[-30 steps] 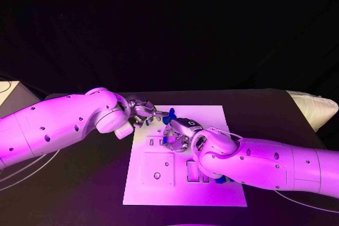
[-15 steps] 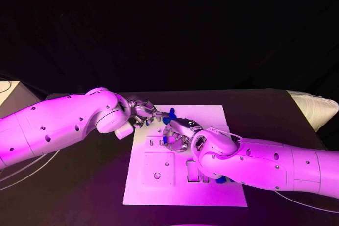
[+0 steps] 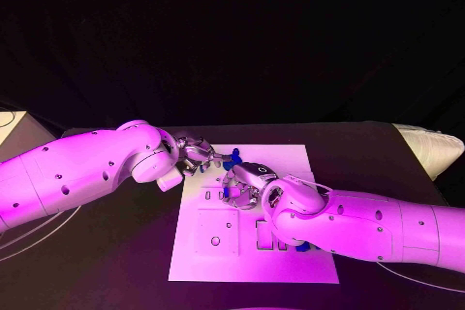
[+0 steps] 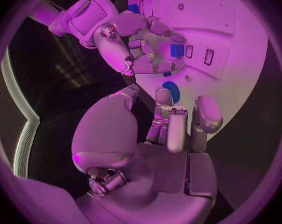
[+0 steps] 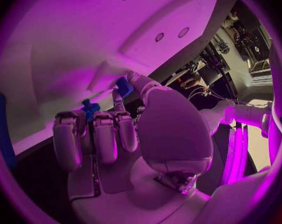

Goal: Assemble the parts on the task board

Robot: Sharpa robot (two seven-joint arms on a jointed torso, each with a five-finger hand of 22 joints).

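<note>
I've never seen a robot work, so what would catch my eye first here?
Two big white arms meet over the white task board in the middle of the black table. At its far edge the left robot hand and right robot hand close in on small blue parts.

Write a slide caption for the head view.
Two robot hands, left and right, meet over a white board, handling small blue parts.
</note>
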